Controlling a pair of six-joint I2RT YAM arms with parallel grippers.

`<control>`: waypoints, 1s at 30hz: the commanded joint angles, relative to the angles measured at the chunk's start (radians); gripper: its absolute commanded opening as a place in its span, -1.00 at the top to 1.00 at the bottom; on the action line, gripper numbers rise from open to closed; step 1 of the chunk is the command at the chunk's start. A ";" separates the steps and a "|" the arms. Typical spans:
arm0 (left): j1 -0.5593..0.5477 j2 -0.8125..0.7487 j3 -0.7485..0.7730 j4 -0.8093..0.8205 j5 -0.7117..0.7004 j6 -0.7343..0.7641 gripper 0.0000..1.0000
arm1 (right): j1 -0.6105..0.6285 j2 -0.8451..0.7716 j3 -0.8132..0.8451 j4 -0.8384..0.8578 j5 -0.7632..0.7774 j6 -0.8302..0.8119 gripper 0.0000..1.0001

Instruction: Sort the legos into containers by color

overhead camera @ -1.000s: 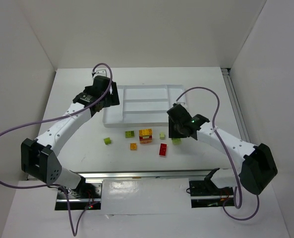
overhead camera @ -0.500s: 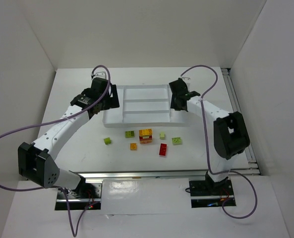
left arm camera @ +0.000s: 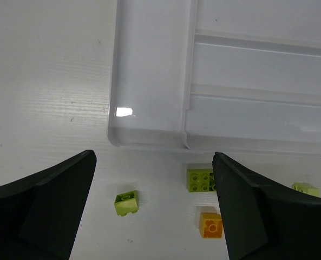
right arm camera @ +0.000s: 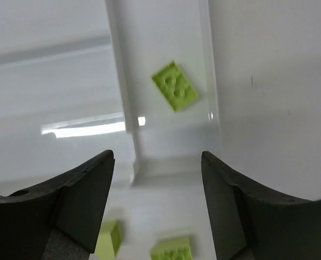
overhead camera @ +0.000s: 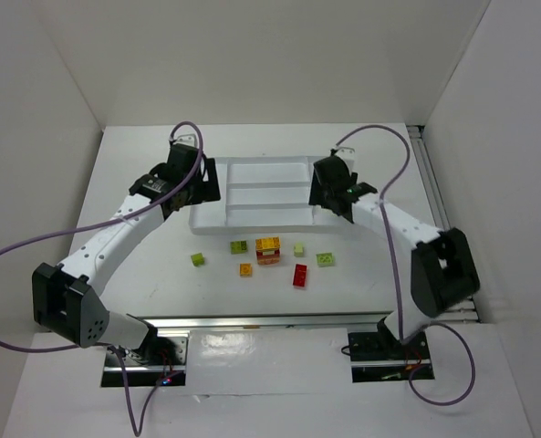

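By the white tray (overhead camera: 261, 173), the left gripper (left arm camera: 155, 156) and right gripper (right arm camera: 157, 155) hang spread apart, holding nothing. One green brick (right arm camera: 175, 85) lies in its narrow right slot. Drop the next green one elsewhere and colours get mixed.

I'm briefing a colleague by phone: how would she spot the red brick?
Find the flat white plastic divided tray mid-table. On its near side lie small studded bricks; the red plastic brick is the one closest to the arm bases, right of the stacked orange-red block. It alone is all red; the rest are lime green or orange.
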 commanded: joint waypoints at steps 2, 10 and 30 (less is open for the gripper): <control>-0.012 -0.032 0.003 0.016 0.019 0.018 -1.00 | 0.025 -0.222 -0.205 -0.043 -0.085 0.066 -0.47; -0.012 0.000 0.003 0.036 0.039 0.037 -1.00 | 0.136 -0.313 -0.382 -0.129 -0.185 0.157 -0.99; -0.030 0.037 0.012 0.036 0.074 0.047 -1.00 | 0.173 -0.176 -0.381 -0.138 -0.118 0.136 -0.16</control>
